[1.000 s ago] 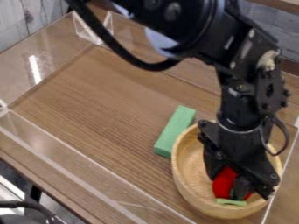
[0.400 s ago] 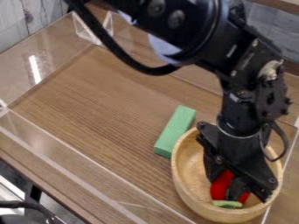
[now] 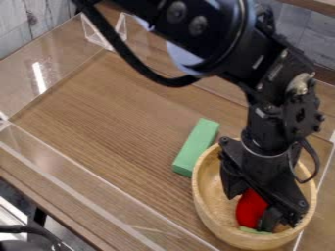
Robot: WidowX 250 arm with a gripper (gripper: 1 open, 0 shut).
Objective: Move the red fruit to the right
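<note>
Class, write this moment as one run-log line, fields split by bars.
task: red fruit to the right | fruit: in wooden bowl | fingers: over bowl, at fruit, grip unclear | green block: beside bowl

Robot workspace, exact place unclear | wooden tabletop (image 3: 118,113) | black robot arm (image 3: 216,44) | loose cable (image 3: 124,44)
</note>
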